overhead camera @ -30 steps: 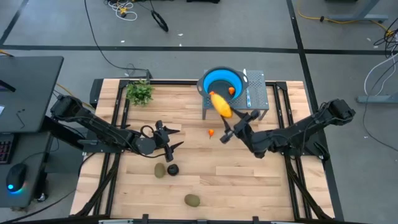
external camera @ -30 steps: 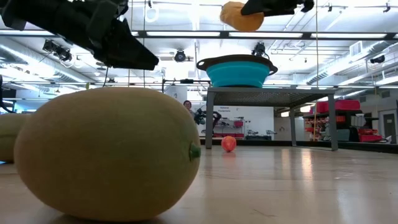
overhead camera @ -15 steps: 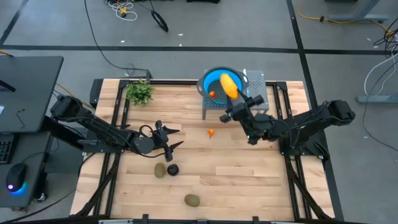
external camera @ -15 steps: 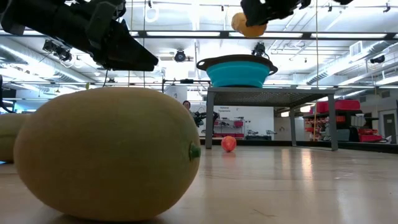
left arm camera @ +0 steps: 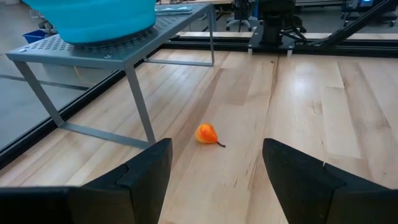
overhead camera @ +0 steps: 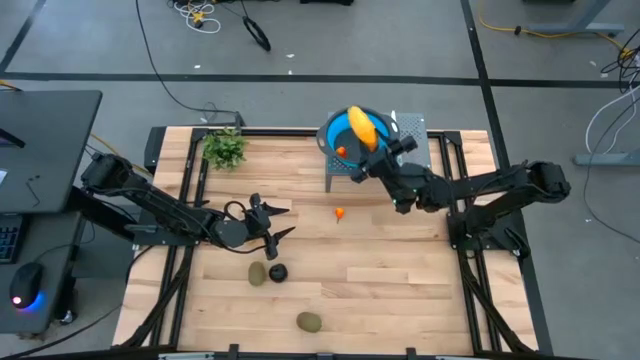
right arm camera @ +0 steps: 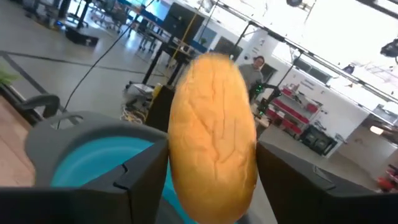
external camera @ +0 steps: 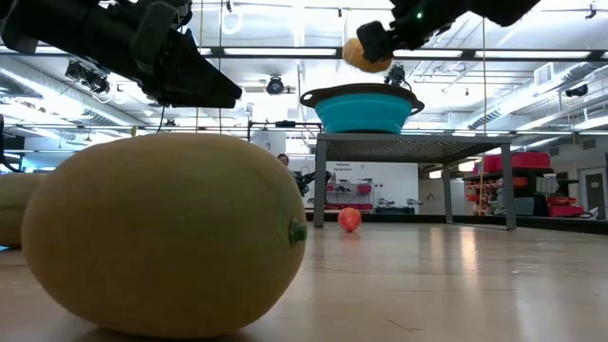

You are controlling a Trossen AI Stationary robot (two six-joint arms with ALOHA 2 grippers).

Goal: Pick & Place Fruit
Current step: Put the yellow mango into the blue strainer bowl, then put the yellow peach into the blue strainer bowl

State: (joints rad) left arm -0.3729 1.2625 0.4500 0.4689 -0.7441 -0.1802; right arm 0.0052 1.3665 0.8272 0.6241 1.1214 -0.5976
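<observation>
My right gripper (overhead camera: 374,152) is opening to let go of the elongated yellow-orange fruit (overhead camera: 360,128) over the blue bowl (overhead camera: 338,132), which stands on a grey metal stand (overhead camera: 412,150). A tiny orange-red fruit (overhead camera: 342,151) lies in the bowl and another (overhead camera: 340,212) lies on the table before the stand. My left gripper (overhead camera: 272,222) hovers open at the table's middle left, above an olive-green oval (overhead camera: 258,273) and the blackish round (overhead camera: 278,271). A second olive oval (overhead camera: 309,321) rests near the near edge. My right gripper still has the yellow-orange fruit (right arm camera: 214,149) between its two fingers (right arm camera: 146,171), one on each long side, lying across it. The fingers come from the table's right, slanting up. The fruit is lifted clear, above the bowl's rim (external camera: 366,92).
A leafy plant sprig (overhead camera: 225,148) sits at the far left corner. A thin pale strip (overhead camera: 397,138) lies on the stand beside the bowl. In the low view the near olive oval (external camera: 166,233) fills the foreground. Bare wood lies across the table's middle and right.
My right gripper has carried the yellow-orange fruit toward the far edge, farther in over the blue bowl, and the fruit has turned with it. The left arm has kept still.
</observation>
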